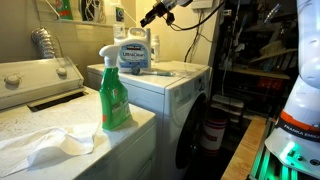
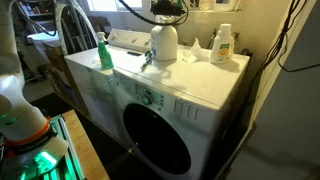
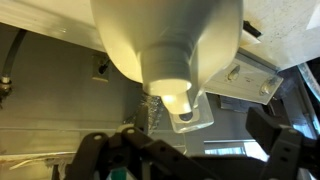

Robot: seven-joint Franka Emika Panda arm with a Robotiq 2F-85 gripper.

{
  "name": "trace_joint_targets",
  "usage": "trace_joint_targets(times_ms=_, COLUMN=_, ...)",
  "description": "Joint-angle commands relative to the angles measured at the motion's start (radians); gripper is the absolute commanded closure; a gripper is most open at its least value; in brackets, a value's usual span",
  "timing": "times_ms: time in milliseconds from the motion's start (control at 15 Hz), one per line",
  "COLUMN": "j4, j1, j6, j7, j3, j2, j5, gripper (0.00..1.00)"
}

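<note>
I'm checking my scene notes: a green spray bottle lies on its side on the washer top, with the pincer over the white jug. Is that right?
Not quite: the green spray bottle stands upright, as both exterior views show. The pincer is indeed over the white jug.

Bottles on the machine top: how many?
3: green spray bottle at one end, white jug mid-top at the end effector, labelled detergent bottle at the other end. Others may be hidden.
</note>
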Motion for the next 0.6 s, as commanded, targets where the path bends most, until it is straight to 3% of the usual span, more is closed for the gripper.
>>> trace_joint_targets(times_ms=0, j4=0.033, j1=-0.008, j6=-0.015, j7=-0.065, j3=0.013, j2=0.043, j5=0.018, gripper=0.0)
trace_joint_targets(times_ms=333, j4=0.05, j1=-0.01, j6=0.008, j7=-0.122, j3=0.027, j2=0.078, j5=0.028, gripper=0.0)
trace_joint_targets(times_ms=400, j4=0.054, j1=-0.01, j6=0.01, j7=-0.131, j3=0.028, j2=0.085, j5=0.027, gripper=0.08)
trace_joint_targets(times_ms=467, j4=0.055, j1=-0.008, j6=0.014, j7=-0.138, j3=0.028, j2=0.088, j5=0.021, gripper=0.26)
trace_joint_targets(times_ms=533, j4=0.056, j1=-0.007, j6=0.017, j7=-0.146, j3=0.028, j2=0.091, j5=0.018, gripper=0.34)
